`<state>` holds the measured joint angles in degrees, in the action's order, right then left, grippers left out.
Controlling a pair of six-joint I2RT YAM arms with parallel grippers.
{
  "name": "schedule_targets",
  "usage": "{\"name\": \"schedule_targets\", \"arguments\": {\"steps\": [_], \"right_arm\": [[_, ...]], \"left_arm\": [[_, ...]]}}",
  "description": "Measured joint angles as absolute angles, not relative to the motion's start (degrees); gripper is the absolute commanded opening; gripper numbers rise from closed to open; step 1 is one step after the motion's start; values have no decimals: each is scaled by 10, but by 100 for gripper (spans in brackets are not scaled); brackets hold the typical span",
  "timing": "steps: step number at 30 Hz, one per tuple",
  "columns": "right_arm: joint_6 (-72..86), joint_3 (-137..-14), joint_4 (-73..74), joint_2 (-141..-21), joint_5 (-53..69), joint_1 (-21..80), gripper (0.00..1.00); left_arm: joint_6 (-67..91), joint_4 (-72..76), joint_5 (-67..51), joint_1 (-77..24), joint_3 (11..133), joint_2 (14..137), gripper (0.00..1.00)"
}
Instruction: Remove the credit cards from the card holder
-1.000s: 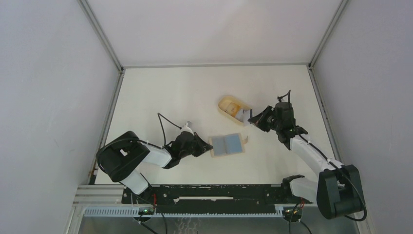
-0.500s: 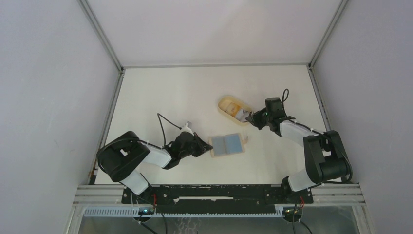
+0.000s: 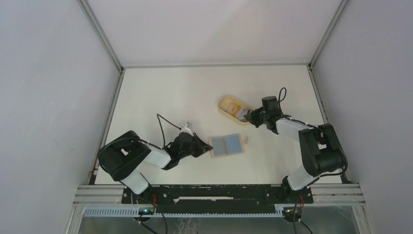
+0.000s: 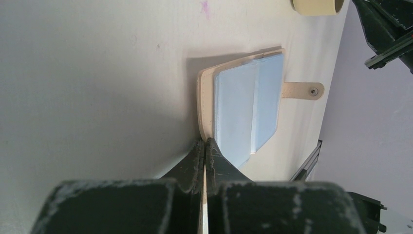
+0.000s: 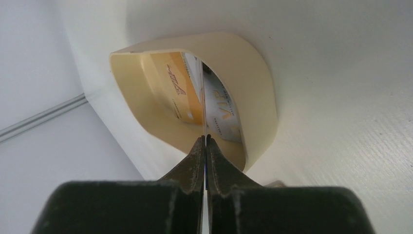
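Note:
The tan card holder point(image 3: 226, 145) lies open on the table, and both halves show blue-grey faces point(image 4: 243, 107). Its snap tab point(image 4: 302, 90) points away from my left gripper. My left gripper point(image 3: 208, 148) is shut on the holder's near tan edge point(image 4: 205, 97), as the left wrist view shows point(image 4: 204, 141). My right gripper point(image 3: 248, 117) is shut on a thin credit card point(image 5: 201, 97). The card is seen edge-on and reaches over the oval tan tray point(image 3: 225, 104). In the tray point(image 5: 258, 87) lie an orange card point(image 5: 178, 90) and a pale grey card point(image 5: 224, 109).
The tray stands just behind and right of the card holder, about a hand's width away. Grey walls close in the table on the left, right and back. The arm bases and a black rail point(image 3: 209, 192) run along the near edge.
My right gripper has moved a little left and lower toward the tray with the card in it, and its arm has swung round behind it. The left gripper and card holder have not moved.

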<state>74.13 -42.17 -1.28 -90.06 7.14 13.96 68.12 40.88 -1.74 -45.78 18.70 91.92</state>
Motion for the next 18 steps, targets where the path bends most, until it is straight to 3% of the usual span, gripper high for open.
{"name": "schedule_targets", "arguments": {"steps": [13,17,18], "right_arm": [[731,-438,-13,-921,64,141,27],[723,-438,4,-916,51,140,40],[721,-438,11,-912,48,140,47]], "left_arm": [[681,413,-19,-455,185,919,0],[681,413,-20,-455,185,919,0],[681,413,-20,-455,185,919,0]]}}
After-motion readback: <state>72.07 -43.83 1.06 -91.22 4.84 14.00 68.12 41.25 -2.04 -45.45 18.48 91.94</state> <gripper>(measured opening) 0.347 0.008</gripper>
